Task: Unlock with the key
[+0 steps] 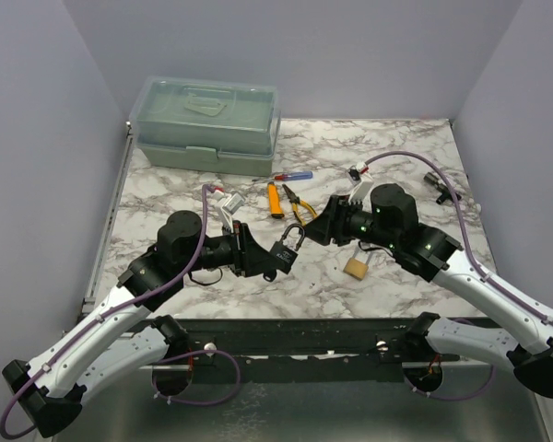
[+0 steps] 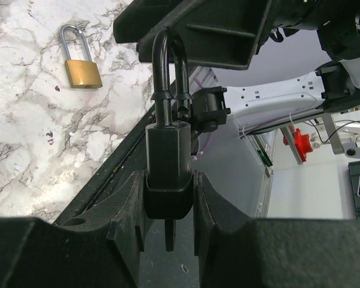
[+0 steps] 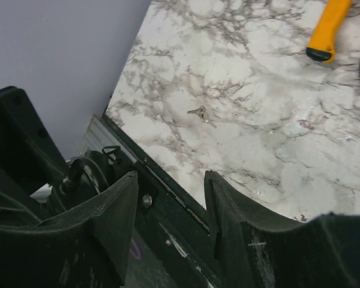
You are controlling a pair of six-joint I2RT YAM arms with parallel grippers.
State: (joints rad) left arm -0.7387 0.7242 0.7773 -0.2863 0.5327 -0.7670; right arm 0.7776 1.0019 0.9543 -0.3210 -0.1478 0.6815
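Observation:
My left gripper point(image 1: 265, 258) is shut on the body of a black padlock point(image 1: 286, 250) and holds it above the table, shackle pointing toward the right arm. In the left wrist view the padlock point(image 2: 168, 156) sits upright between my fingers point(image 2: 129, 210), and a thin dark tab sticks out below its body. My right gripper point(image 1: 313, 227) is open and empty, just right of the shackle. In the right wrist view its jaws stand apart point(image 3: 171, 180) with nothing between them. A small silver key point(image 3: 198, 112) lies on the marble table point(image 3: 258, 120).
A brass padlock point(image 1: 355, 267) lies on the table under the right arm and shows in the left wrist view point(image 2: 81, 72). An orange knife point(image 1: 275, 200), pliers point(image 1: 300, 204) and a screwdriver point(image 1: 293, 176) lie mid-table. A green toolbox point(image 1: 207, 124) stands at the back left.

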